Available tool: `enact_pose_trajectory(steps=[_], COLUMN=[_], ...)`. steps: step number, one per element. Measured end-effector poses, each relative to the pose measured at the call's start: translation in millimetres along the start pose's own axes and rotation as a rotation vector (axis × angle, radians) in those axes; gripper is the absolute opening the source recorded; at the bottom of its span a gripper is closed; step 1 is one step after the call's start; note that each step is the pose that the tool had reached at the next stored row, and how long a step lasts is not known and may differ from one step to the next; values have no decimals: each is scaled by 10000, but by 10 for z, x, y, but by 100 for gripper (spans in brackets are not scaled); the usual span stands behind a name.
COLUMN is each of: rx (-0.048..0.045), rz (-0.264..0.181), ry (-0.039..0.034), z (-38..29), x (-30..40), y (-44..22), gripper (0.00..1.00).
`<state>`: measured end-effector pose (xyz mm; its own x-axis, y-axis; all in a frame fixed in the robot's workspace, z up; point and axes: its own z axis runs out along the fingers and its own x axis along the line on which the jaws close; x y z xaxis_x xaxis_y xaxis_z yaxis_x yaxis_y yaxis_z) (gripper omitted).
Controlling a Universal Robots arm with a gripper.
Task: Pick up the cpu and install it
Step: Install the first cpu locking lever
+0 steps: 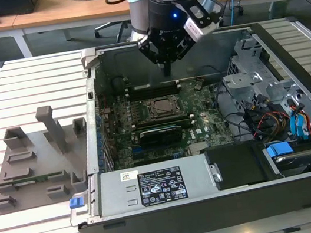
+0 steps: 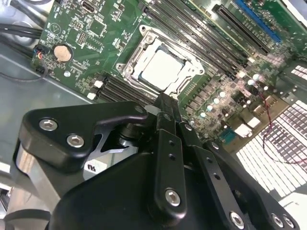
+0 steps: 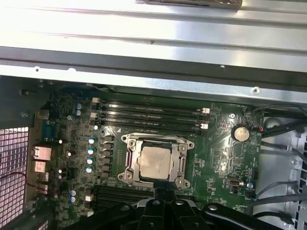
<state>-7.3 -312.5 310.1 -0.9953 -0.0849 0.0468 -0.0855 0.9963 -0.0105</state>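
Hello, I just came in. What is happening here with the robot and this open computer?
A robot arm is working over an open computer case. The cpu already lies in the socket frame on the green board. The gripper hangs above the board, holding nothing. A grey tray sits at the exterior view's left.

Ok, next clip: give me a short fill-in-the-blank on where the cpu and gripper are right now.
1. The cpu sits in the ____ frame on the motherboard.
2. The gripper hovers ____ the open computer case.
3. The grey plastic tray lies ____ the case.
4. The round coin cell is mounted on the ____.

Missing words: socket; above; outside; motherboard
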Motion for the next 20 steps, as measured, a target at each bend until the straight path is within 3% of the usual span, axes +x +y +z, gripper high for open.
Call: enact_pose_trajectory(steps=[12,15,20], rx=[16,14,15], rz=[0,1,1], ry=[2,0,1], z=[-310,-350,-356], x=[14,16,17], y=[-3,-4,-4], gripper=[11,11,11])
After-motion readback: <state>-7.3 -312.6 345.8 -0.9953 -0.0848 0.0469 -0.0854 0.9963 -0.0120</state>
